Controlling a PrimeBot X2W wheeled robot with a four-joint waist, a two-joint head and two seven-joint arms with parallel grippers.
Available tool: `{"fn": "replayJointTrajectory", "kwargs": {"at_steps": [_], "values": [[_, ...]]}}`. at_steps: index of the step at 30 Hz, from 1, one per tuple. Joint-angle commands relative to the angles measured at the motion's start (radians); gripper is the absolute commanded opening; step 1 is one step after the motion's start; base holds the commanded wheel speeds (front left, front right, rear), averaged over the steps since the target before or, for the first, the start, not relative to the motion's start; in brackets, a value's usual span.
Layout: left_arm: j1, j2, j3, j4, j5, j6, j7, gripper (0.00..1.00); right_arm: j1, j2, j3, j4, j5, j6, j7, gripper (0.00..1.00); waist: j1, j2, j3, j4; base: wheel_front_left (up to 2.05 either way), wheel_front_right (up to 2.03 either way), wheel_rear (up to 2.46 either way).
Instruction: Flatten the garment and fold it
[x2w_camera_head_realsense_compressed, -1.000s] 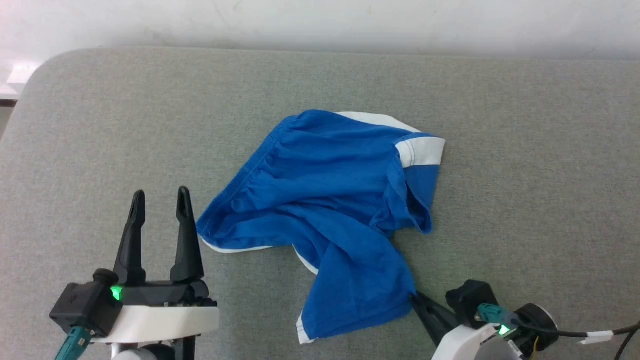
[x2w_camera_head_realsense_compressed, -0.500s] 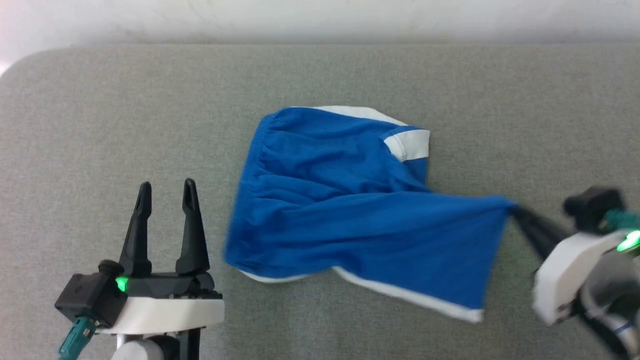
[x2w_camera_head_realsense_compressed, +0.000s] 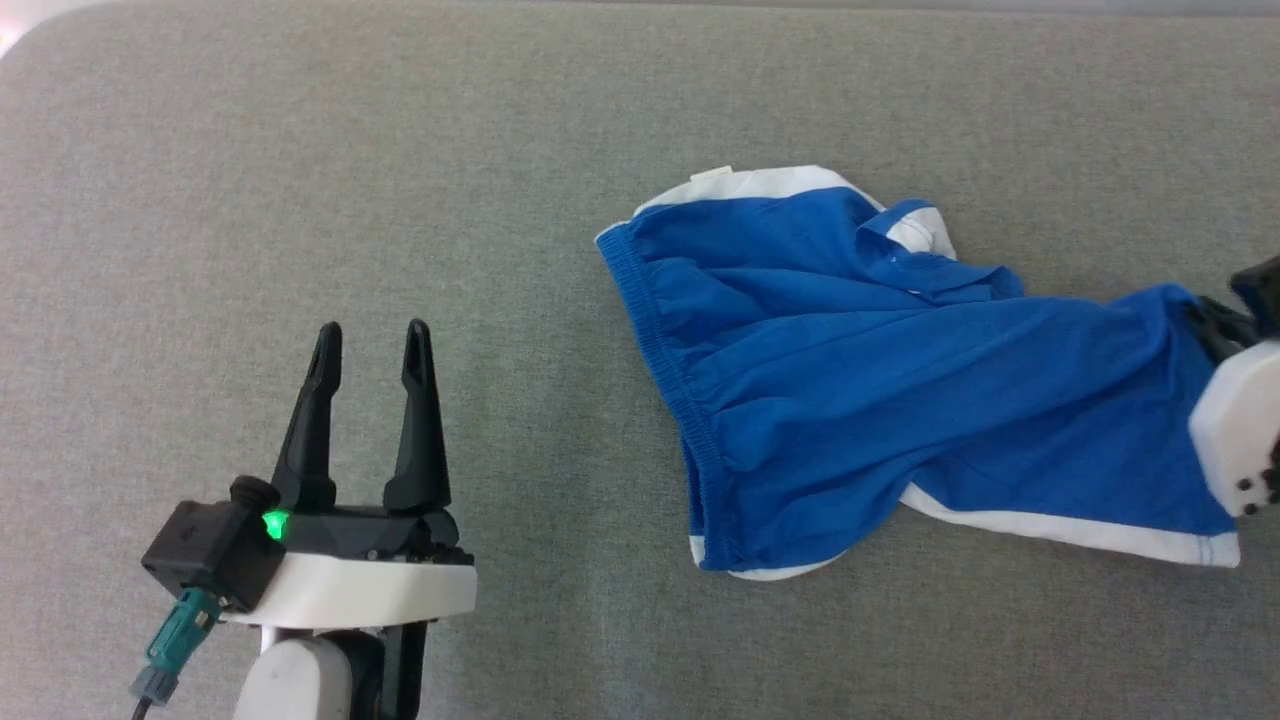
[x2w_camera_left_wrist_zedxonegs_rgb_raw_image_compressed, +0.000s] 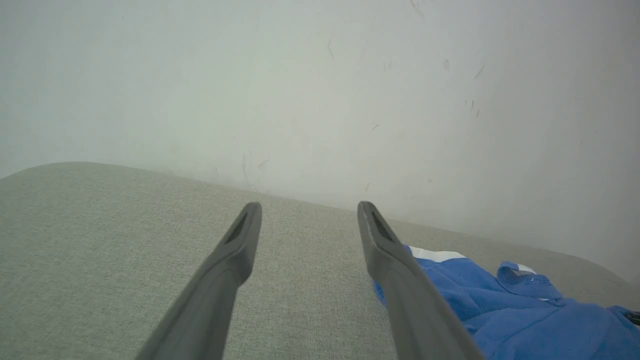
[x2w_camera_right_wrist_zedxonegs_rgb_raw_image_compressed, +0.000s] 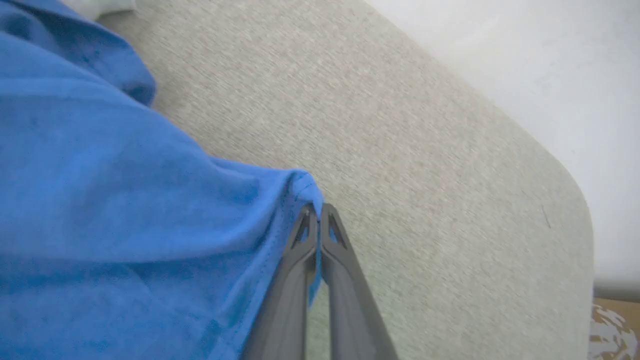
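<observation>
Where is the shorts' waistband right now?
Head view, right of centre: the waistband is the shorts' left edge, lying on the grey surface, apart from the open left gripper; the right gripper pinches the opposite end.

surface: grey fabric pad (x2w_camera_head_realsense_compressed: 300, 150) | lying on it: blue shorts (x2w_camera_head_realsense_compressed: 850, 380) (rumpled, waistband toward the left)

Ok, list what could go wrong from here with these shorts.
1. The right tool is shut on just a small corner of the shorts; the thin fabric may slip out under a pull.
2. The left tool stands open, apart from the waistband, so nothing pins that end; the whole garment may slide instead of flattening.
3. The far leg lies folded over; it may keep a crease.
</observation>
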Motion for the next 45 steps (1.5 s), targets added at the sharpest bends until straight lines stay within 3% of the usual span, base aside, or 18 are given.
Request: {"fn": "replayJointTrajectory", "kwargs": {"at_steps": [1, 2, 6, 10, 13, 18, 20, 25, 31, 37, 41, 45], "values": [[-0.015, -0.001, -0.001, 0.005, -0.005, -0.005, -0.005, 1.0, -0.024, 0.015, 0.021, 0.015, -0.012, -0.001, -0.034, 0.83, -0.0002, -0.0001, 0.006, 0.008, 0.0, 0.0, 0.0], [-0.015, -0.001, -0.001, 0.006, -0.004, -0.004, -0.005, 1.0, -0.033, 0.023, 0.036, 0.028, -0.014, -0.001, -0.056, 1.0, -0.0002, -0.0001, 0.004, 0.005, 0.0, 0.0, 0.0], [-0.006, -0.001, 0.001, 0.01, 0.006, -0.003, -0.005, 1.0, -0.055, 0.072, 0.023, 0.026, -0.026, -0.001, -0.154, 1.0, -0.0002, -0.0001, -0.023, -0.016, 0.0, 0.0, 0.0], [0.016, -0.001, 0.009, 0.003, 0.005, 0.002, -0.005, 1.0, -0.001, 0.17, -0.098, -0.062, -0.084, -0.001, -0.252, 1.0, -0.0002, -0.0001, -0.059, -0.047, 0.0, 0.0, 0.0], [0.036, -0.001, 0.008, -0.002, 0.016, -0.002, -0.005, 1.0, 0.095, 0.289, -0.219, -0.159, -0.156, -0.001, -0.323, 1.0, -0.0002, -0.0001, -0.085, -0.071, 0.0, 0.0, 0.0], [0.077, -0.001, 0.003, -0.009, 0.038, -0.007, -0.005, 1.0, 0.302, 0.552, -0.384, -0.313, -0.294, -0.001, -0.483, 1.0, -0.0002, -0.0001, -0.119, -0.101, 0.0, 0.0, 0.0], [0.099, -0.001, 0.004, -0.011, 0.045, -0.006, -0.005, 1.0, 0.377, 0.61, -0.41, -0.338, -0.319, -0.001, -0.553, 1.0, -0.0002, -0.0001, -0.133, -0.113, 0.0, 0.0, 0.0], [0.161, -0.001, 0.007, 0.001, 0.062, -0.003, -0.005, 1.0, 0.49, 0.628, -0.412, -0.286, -0.225, -0.001, -0.654, 1.0, -0.0002, -0.0001, -0.165, -0.142, 0.0, 0.0, 0.0], [0.168, -0.001, -0.06, 0.062, 0.048, -0.008, 0.014, 1.0, 0.484, 0.629, -0.382, -0.249, -0.207, -0.001, -0.682, 1.0, -0.0002, -0.0001, -0.173, -0.148, 0.0, 0.0, 0.0], [0.113, -0.001, -0.161, 0.072, -0.066, -0.011, 0.23, 1.0, 0.464, 0.629, -0.393, -0.243, -0.228, -0.001, -0.687, 1.0, -0.0002, -0.0001, -0.153, -0.13, 0.0, 0.0, 0.0], [0.098, -0.001, -0.206, 0.073, -0.138, 0.011, 0.388, 1.0, 0.459, 0.629, -0.379, -0.239, -0.226, -0.001, -0.688, 1.0, -0.0002, -0.0001, -0.134, -0.123, 0.0, 0.0, 0.0], [0.087, 0.009, -0.229, 0.095, -0.134, 0.043, 0.51, 1.0, 0.449, 0.629, -0.366, -0.231, -0.224, -0.001, -0.689, 1.0, -0.0002, -0.0001, -0.118, -0.125, 0.0, 0.0, 0.0]]}}
